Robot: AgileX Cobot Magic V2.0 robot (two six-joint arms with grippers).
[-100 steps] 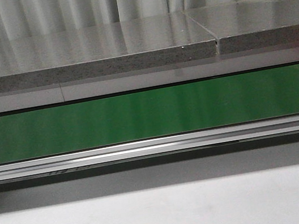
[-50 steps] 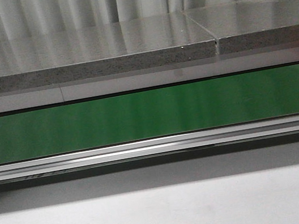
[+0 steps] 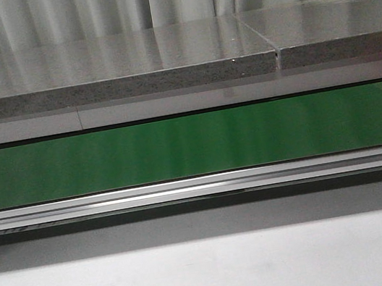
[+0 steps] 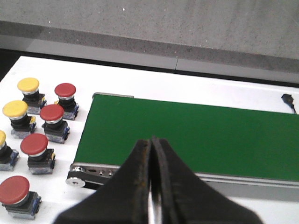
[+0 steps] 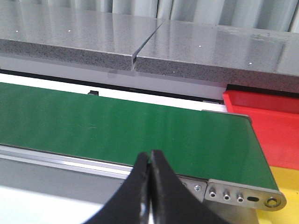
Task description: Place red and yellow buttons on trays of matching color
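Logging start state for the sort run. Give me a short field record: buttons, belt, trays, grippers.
red buttons: four, on the white table beside the belt's end
yellow buttons: three, same cluster, one cut off at frame edge
belt: green conveyor, nothing on it
red tray: at the belt's other end
yellow tray: next to red tray
left gripper: shut
right gripper: shut

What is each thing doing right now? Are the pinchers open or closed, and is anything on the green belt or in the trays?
Left gripper: jaws shut, empty.
Right gripper: jaws shut, empty.
Green conveyor belt: bare.
Red buttons: upright beside the belt.
Yellow buttons: upright beside the belt.
Red tray: empty where visible.
Yellow tray: empty where visible.
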